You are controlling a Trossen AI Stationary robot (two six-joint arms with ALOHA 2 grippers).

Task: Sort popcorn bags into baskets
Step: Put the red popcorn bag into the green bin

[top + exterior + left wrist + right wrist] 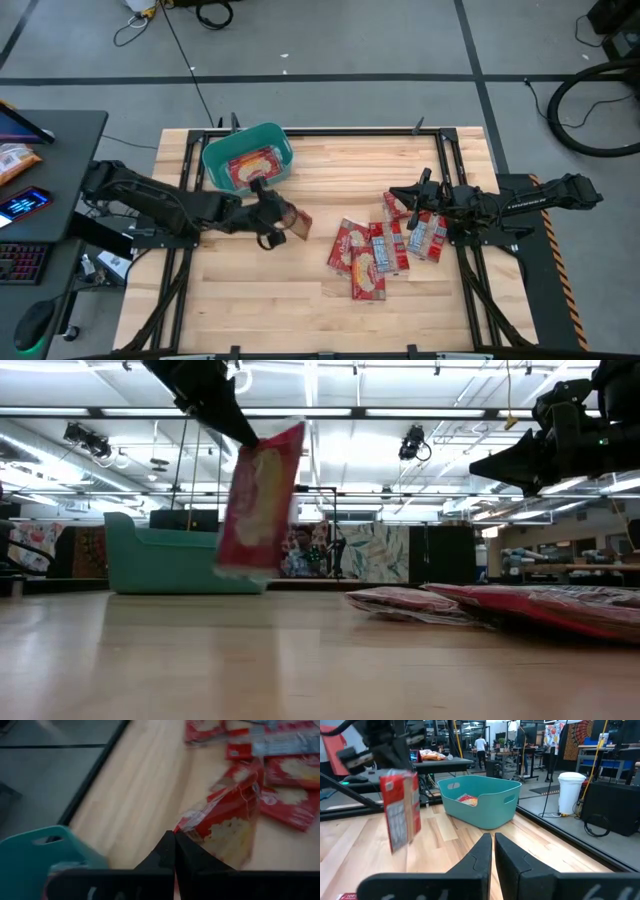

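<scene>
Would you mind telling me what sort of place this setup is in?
Probably a large robotics lab or workshop: exposed ceiling with strip lights, other desks and equipment behind, and cables across a taped concrete floor.

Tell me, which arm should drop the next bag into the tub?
Left, probably. Its gripper already holds a popcorn bag off the table beside the teal tub; the right gripper hovers empty over the pile.
</scene>
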